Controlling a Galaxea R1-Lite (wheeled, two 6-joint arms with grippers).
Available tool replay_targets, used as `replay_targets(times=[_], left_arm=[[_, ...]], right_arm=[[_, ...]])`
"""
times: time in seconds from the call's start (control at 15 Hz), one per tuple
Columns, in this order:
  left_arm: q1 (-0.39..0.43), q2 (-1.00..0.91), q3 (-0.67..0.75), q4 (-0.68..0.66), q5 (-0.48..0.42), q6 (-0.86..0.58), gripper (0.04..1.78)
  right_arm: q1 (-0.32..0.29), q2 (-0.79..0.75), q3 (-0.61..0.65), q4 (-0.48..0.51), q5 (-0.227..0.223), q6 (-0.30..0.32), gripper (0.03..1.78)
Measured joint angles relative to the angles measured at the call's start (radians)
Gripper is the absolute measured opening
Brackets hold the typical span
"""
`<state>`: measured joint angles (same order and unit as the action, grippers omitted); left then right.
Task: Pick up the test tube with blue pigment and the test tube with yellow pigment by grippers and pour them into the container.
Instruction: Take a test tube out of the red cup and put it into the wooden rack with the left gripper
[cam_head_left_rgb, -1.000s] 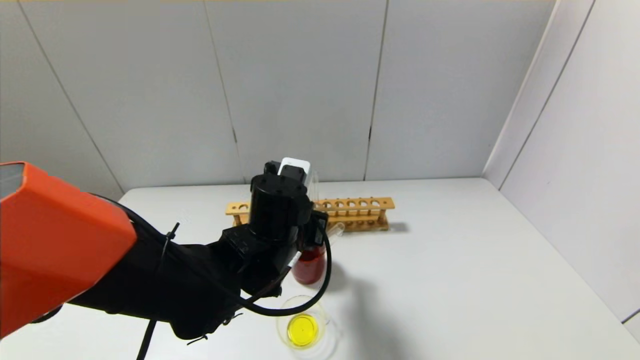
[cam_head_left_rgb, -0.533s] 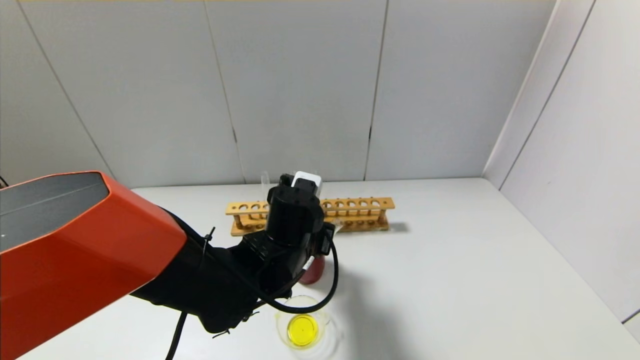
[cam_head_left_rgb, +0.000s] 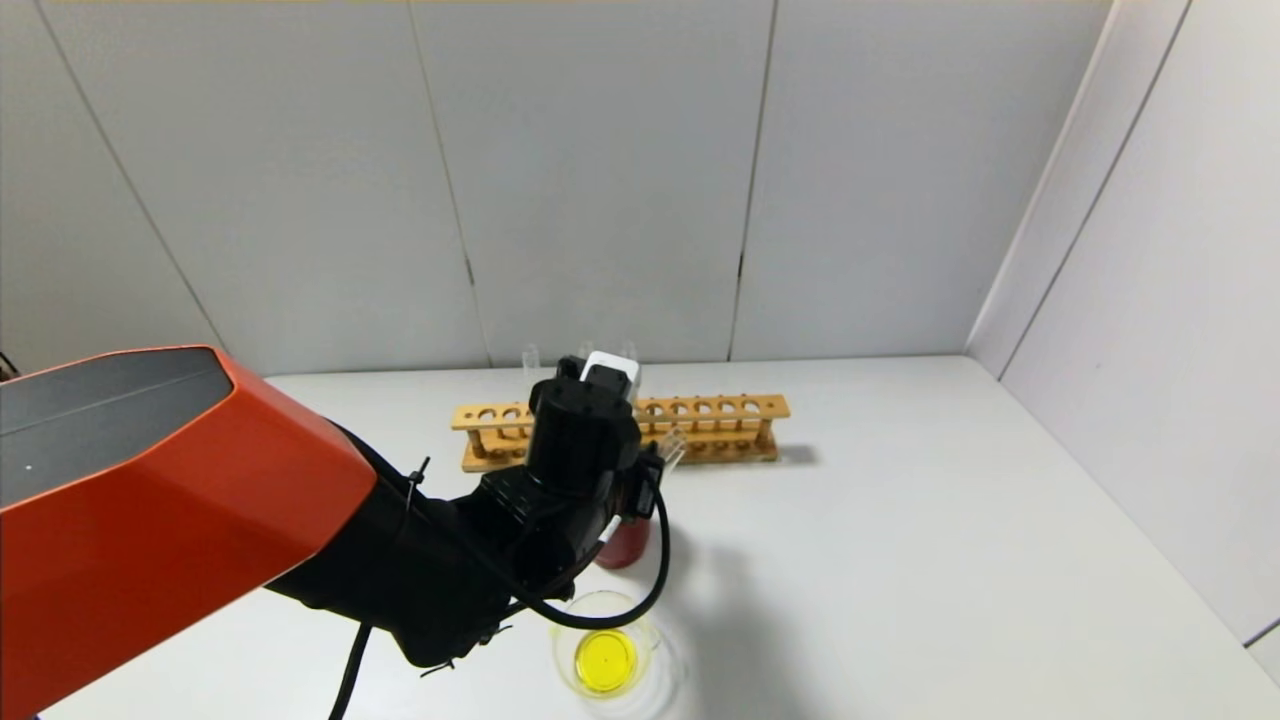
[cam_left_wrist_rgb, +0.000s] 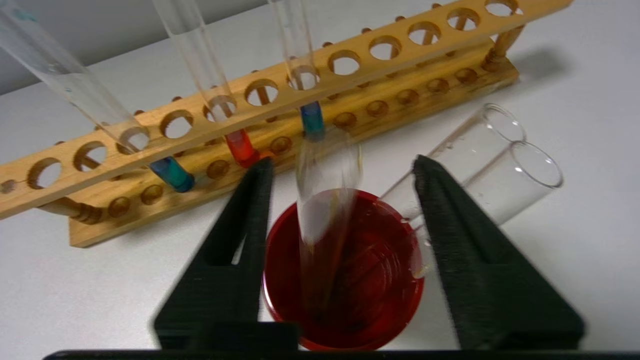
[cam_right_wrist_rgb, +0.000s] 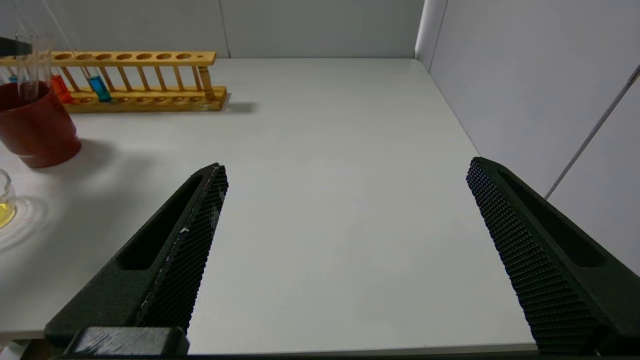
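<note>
White table (cam_head_left_rgb: 900, 520), grey panel walls, nothing else around the rig.

Left gripper (cam_left_wrist_rgb: 342, 162) hung right over the dark red cup (cam_left_wrist_rgb: 380, 280), jaws spread. An empty tube (cam_left_wrist_rgb: 325, 200) stood between them, its lower end inside the cup. It showed smeared, and we saw neither pad touching it. Our read: it was being dropped there as a spent tube. We counted two more clear tubes (cam_left_wrist_rgb: 480, 150) leaning out over the cup's rim, so the cup looked like the discard spot.

Container (cam_head_left_rgb: 648, 640) sat near the front table edge, just in front of the cup, with a yellow pool in the bottom. Our judgement: yellow pour done, and the tube in the cup was probably the yellow one. No blue in the container yet.

Wooden rack (cam_left_wrist_rgb: 197, 117) stood just behind the cup. It held a teal-blue tube (cam_left_wrist_rgb: 172, 172), a red-orange tube (cam_left_wrist_rgb: 240, 147) and a blue tube (cam_left_wrist_rgb: 312, 117), all seated in holes and tilted. Blue was untouched.

Right gripper (cam_right_wrist_rgb: 346, 165) sat parked above the table's right side, well away from the glassware, jaws wide and empty.

Next step, as we saw it: clear the cup, then take a blue tube from the rack. Risk: the leaning tubes were close to the left gripper's finger.
</note>
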<state>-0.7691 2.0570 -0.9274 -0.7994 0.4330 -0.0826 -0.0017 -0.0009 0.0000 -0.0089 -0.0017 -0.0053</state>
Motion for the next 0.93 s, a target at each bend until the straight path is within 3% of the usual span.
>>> replay_targets(times=[0.2, 0.33, 0.93], left_arm=[[-0.003, -0.023, -0.005, 0.001, -0.002, 0.007, 1.56], [-0.001, -0.051, -0.007, 0.002, 0.0, 0.042, 1.7], [0.057, -0.188, 0.012, 0.032, 0.015, 0.093, 1.74]], right_arm=[[0.0, 0.0, 0.0, 0.0, 0.0, 0.0, 1.74], [0.0, 0.0, 0.0, 0.0, 0.0, 0.0, 1.74], [0.0, 0.0, 0.0, 0.0, 0.0, 0.0, 1.74]])
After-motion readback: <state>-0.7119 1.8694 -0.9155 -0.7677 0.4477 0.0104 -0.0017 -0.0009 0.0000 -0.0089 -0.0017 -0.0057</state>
